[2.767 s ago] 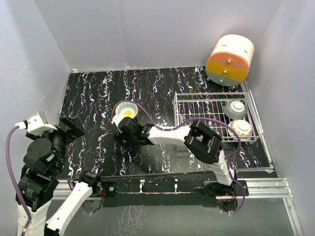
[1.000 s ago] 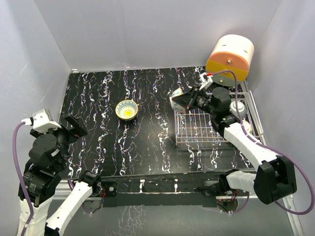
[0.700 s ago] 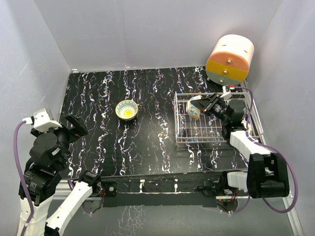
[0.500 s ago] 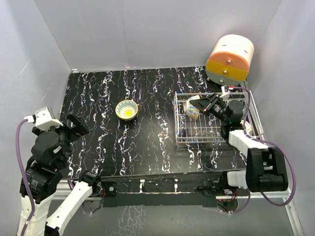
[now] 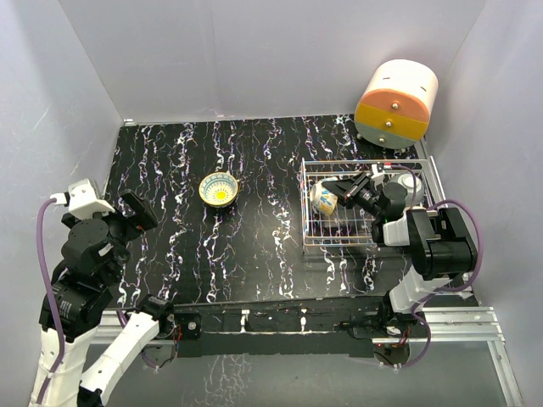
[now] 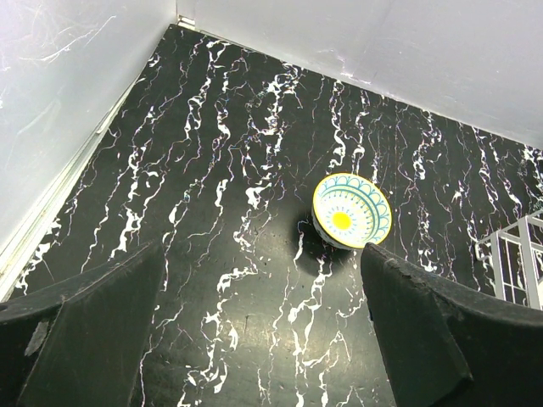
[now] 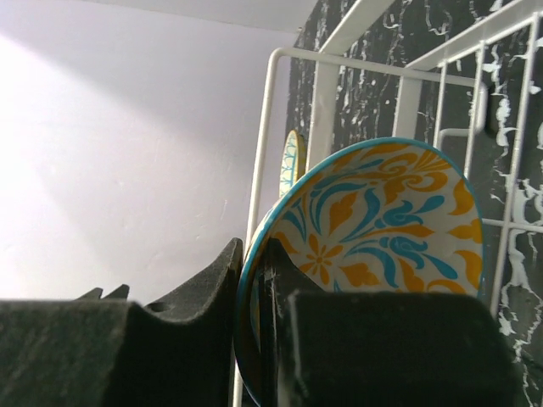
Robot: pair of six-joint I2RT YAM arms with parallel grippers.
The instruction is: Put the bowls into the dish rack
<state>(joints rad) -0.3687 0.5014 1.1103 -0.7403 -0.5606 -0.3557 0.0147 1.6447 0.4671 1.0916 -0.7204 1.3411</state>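
At the dish rack [image 5: 344,227], right fingers [image 7: 195,339] pinch a bowl [image 7: 382,220]; left fingers [image 6: 93,339] gape empty.

Orange-and-teal floral bowl [image 7: 373,220], silver rack [image 5: 335,231], black white-veined table [image 5: 254,254], cream-orange-yellow drawer unit [image 5: 396,102]

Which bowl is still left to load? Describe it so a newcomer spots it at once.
On the black marbled table, look left of the silver wire dish rack. A bowl sits upright there, alone, with a yellow centre and blue-green rim pattern. Unlike the orange-and-blue bowl that the right end effector pinches on edge inside the rack, nothing touches it.
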